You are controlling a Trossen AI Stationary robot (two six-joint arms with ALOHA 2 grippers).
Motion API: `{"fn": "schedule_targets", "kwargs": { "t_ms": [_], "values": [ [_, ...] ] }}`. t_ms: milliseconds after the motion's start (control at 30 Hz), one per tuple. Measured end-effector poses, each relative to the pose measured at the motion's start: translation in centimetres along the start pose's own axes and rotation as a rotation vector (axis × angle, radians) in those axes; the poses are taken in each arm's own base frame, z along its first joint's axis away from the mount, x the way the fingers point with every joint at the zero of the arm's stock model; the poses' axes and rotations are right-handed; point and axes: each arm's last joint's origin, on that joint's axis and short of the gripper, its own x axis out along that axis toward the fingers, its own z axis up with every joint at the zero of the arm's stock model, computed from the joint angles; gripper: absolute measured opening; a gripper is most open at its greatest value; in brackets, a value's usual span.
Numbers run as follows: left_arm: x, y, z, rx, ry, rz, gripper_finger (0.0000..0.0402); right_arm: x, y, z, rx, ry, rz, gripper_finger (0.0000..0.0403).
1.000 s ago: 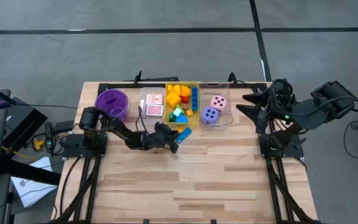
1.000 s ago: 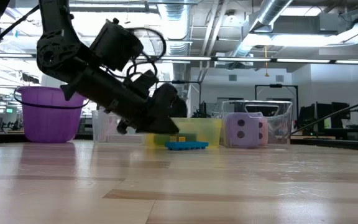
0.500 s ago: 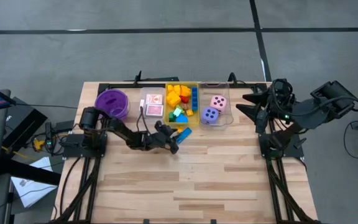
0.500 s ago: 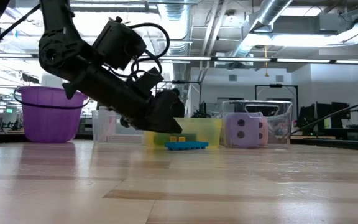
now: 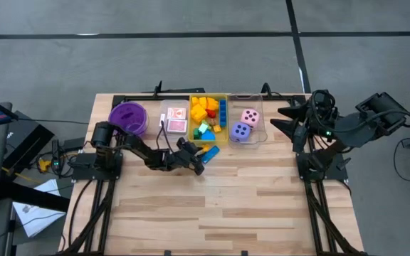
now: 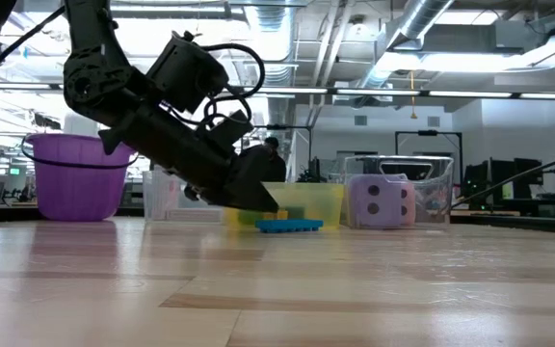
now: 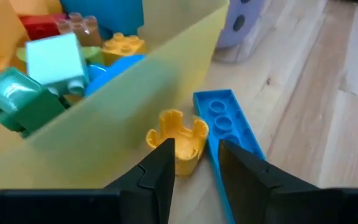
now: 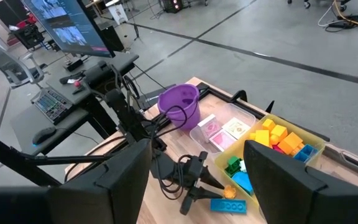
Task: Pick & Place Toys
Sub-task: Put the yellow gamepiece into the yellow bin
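Note:
A small yellow block (image 7: 178,140) stands on the table against the front wall of the yellow bin (image 7: 104,124). A flat blue brick (image 7: 229,124) lies on the table right beside it. My left gripper (image 7: 194,165) is low over the table in front of the yellow bin (image 5: 226,99). It is open, with one finger on each side of the yellow block. The bin holds several coloured blocks (image 5: 206,114). My right gripper (image 5: 283,119) waits open above the table's far right. My left gripper has the yellow block's lower part (image 7: 188,163) between its fingertips, coming in low and slanting down from the table's left. I cannot tell whether the fingers (image 7: 160,168) touch the block. The block stands on the table.
A purple bowl (image 5: 129,117) stands at the far left. A clear bin with red-and-white cards (image 5: 176,119) is beside it. Another clear bin holds a pink die (image 5: 250,116) and a purple die (image 5: 241,131). The near half of the wooden table (image 5: 262,206) is bare.
My left gripper has edged forward toward the yellow bin and the small yellow block. The blocks have stayed where they were.

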Motion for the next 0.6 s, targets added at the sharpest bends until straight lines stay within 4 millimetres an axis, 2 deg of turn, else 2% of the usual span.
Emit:
{"fn": "schedule_targets", "kwargs": {
  "t_ms": [267, 600],
  "values": [
    [0.28, 0.11, -0.97, 0.015, 0.044, 0.001, 0.0113, 0.0, 0.01, 0.01, 0.002, -0.001, 0.001, 0.025],
    [0.31, 0.04, -0.58, -0.016, -0.001, 0.014, 0.0112, 0.0, 0.02, 0.01, 0.002, -0.001, 0.001, 0.025]
  ]
}}
